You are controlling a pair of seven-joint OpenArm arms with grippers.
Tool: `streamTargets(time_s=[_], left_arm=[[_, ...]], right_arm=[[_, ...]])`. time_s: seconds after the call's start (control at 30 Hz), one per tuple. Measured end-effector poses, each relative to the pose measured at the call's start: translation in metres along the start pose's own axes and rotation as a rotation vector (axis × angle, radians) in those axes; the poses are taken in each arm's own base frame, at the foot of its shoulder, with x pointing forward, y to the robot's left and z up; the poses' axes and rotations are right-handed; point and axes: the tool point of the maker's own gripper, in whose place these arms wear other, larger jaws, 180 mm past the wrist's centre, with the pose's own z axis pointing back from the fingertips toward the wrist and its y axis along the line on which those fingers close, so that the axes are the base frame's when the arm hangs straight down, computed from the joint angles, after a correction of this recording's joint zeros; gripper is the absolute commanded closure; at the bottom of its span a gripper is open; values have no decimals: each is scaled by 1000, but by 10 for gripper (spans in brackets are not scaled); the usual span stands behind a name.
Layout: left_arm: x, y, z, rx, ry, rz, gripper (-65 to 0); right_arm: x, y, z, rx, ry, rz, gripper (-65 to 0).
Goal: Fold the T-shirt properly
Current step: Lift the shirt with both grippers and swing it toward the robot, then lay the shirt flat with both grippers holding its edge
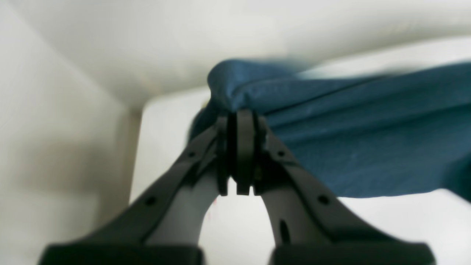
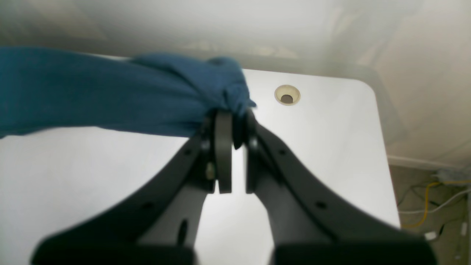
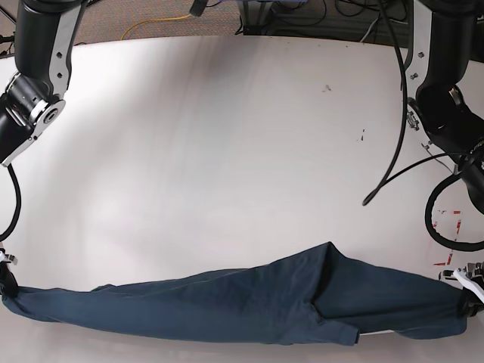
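The T-shirt point(image 3: 227, 302) stretches along the near edge of the white table point(image 3: 227, 136) — left gripper point(image 1: 241, 114) and right gripper point(image 2: 230, 112), 2 pairs of jaws, each clamped on an end. Cables point(image 3: 159, 26) lie on the floor beyond.

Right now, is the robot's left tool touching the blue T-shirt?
Touching. In the left wrist view the left tool is shut on a bunched end of the T-shirt, the cloth coming out right at its tips.

Both arms reach wide apart, left hand point(image 1: 241, 114) and right hand point(image 2: 228, 114) clamped on cloth.
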Motion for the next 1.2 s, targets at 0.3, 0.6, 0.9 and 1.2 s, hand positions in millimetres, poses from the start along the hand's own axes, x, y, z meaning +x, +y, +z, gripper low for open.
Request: streamTargets(time_s=[0.3, 0.6, 0.9, 1.2], left_arm=[[-105, -30, -3, -46, 240, -4, 0], [-200, -58, 11, -117, 420, -46, 0], [-258, -61, 36, -141, 548, -79, 0], [-277, -59, 48, -145, 603, -96, 0]], right_arm=[[-133, 17, -15, 41, 294, -91, -29], [-248, 45, 2, 80, 453, -204, -32], [-312, 53, 32, 65, 573, -273, -60], [-342, 54, 57, 47, 657, -270, -572]])
